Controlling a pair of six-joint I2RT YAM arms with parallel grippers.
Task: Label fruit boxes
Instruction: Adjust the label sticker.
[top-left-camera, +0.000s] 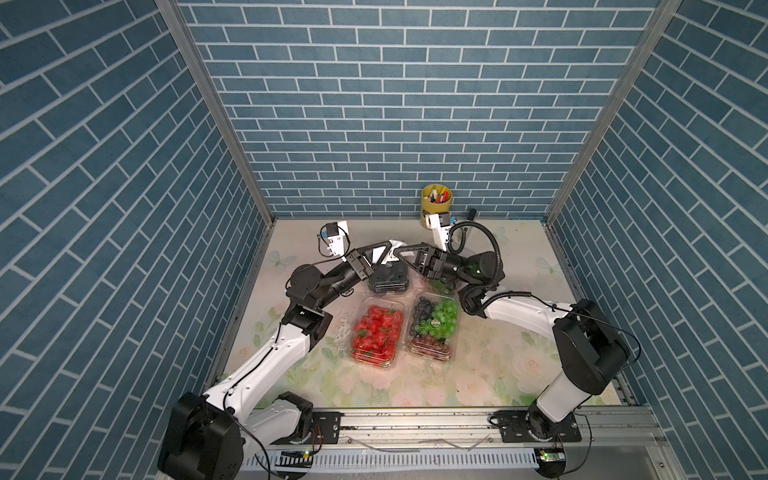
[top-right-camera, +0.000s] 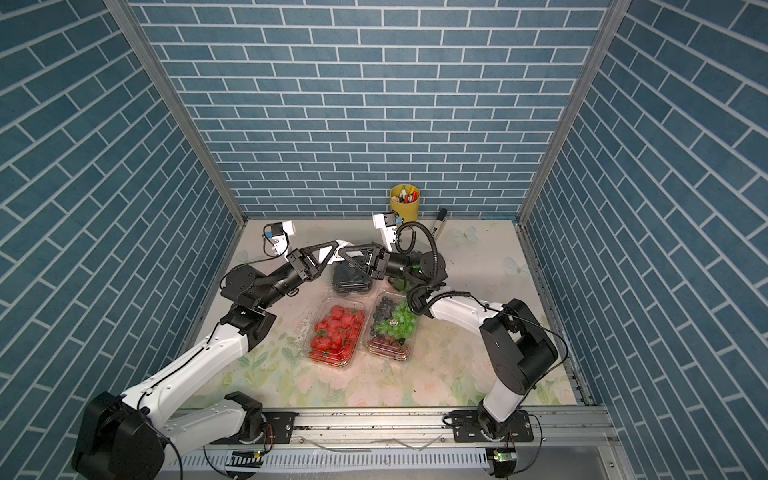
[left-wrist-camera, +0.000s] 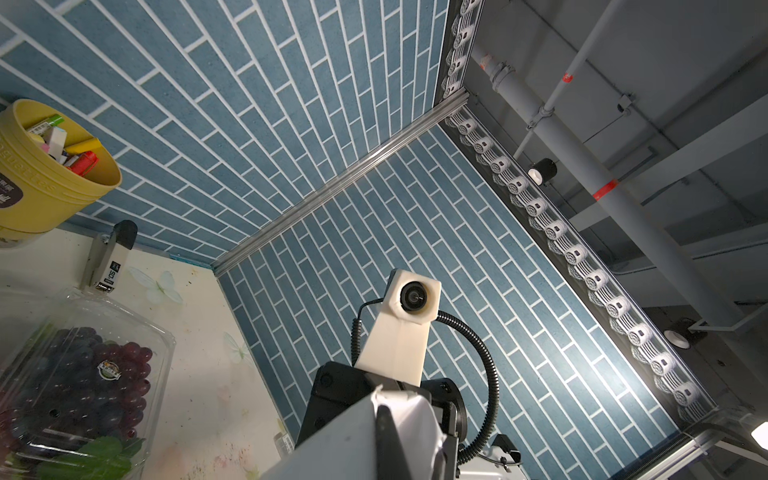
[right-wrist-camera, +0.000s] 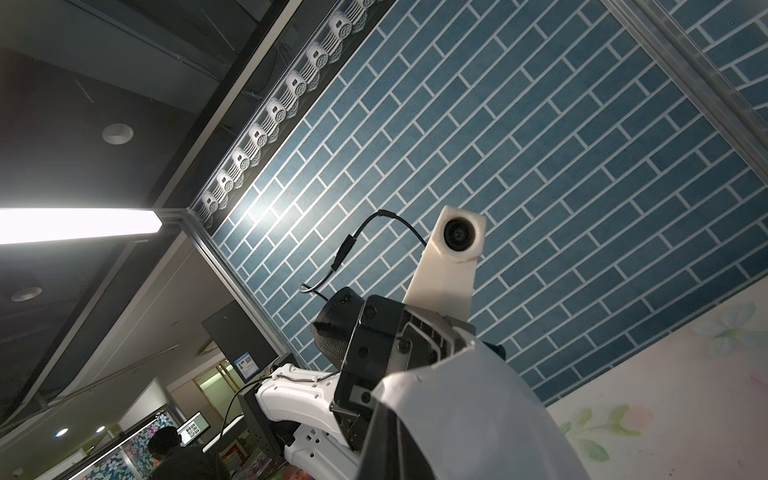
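Holding the sheet (top-left-camera: 380, 254) between both arms, high above the boxes. L gripper (top-left-camera: 390, 248) has its jaws pressed together on one edge of the sheet. R gripper (top-left-camera: 399, 252) pinches the opposite edge, tips nearly touching L's. Both top views agree. Left wrist view shows white paper bunched round a finger (left-wrist-camera: 388, 432), so the sheet is creased at L's grip.

Boxes, all placed rel. to berry box:
- strawberry box (top-left-camera: 376, 332): near side, twd robot.
- mixed-grape box (top-left-camera: 434, 328): near side, offset to robot's right.
- purple-grape box (left-wrist-camera: 83, 374): just right, mostly hidden under R wrist in top views.
- cup (top-left-camera: 436, 199): beyond, by back wall.

Whether the berry box lid carries a label: cannot tell, arms cover it.

Judged step: peeling a sticker off the sheet w/ two grips, early in task. To do it well:
- one gripper should anchor the backing while the other draws the sticker off slowly at a shallow angle. A straight pull apart would likely tear the paper.
- keep the sheet clear of the lid until the sticker is free.
- keep the adhesive side off the pads.
- then press it flat on the berry box lid; the thin plastic will flex, so go gently.
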